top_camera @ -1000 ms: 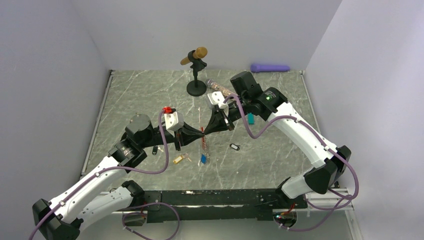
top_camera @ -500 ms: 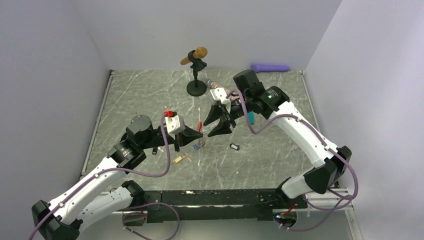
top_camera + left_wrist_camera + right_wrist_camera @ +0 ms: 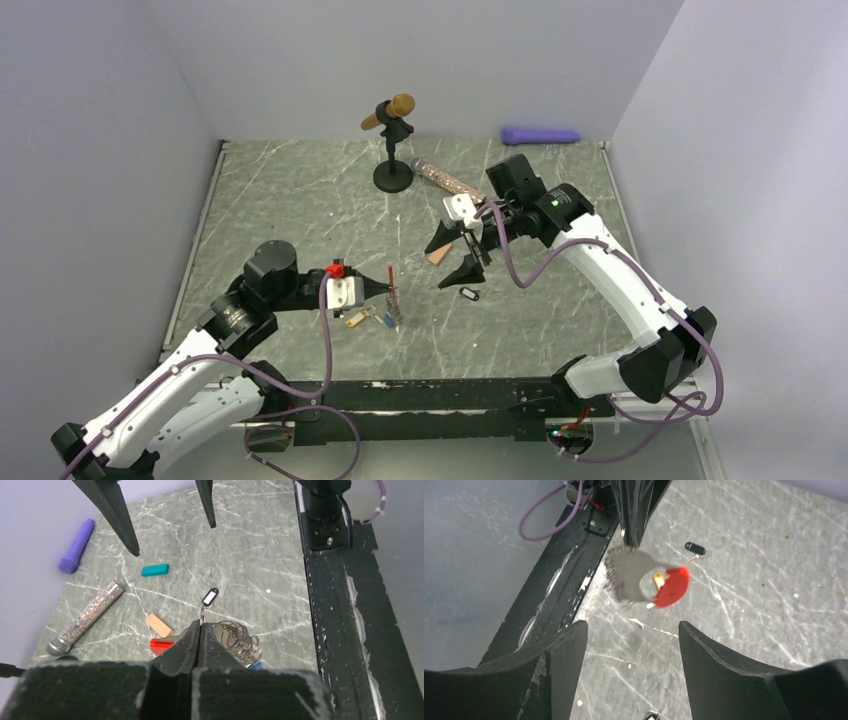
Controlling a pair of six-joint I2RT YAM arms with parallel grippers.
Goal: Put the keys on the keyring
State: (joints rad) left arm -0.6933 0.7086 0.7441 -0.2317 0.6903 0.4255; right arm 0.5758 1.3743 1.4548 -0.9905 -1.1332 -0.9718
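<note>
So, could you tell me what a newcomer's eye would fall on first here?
The red-and-silver keyring dangling from the shut left gripper, near the middle of the table, catches the eye first. The right gripper hangs open beside it, holding nothing. A purple cylinder lies by the far wall.

The left arm (image 3: 180, 377) and right arm (image 3: 610, 272) had white shells, black joints and looping purple cables (image 3: 323, 320). The left gripper (image 3: 392, 290) and right gripper (image 3: 436, 267) carried black tapered fingers (image 3: 559, 660).

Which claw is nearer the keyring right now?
Left. The left claw is shut on the keyring, which hangs at its tips. The right claw stands open, off to the right and slightly farther back, not touching it.
</note>
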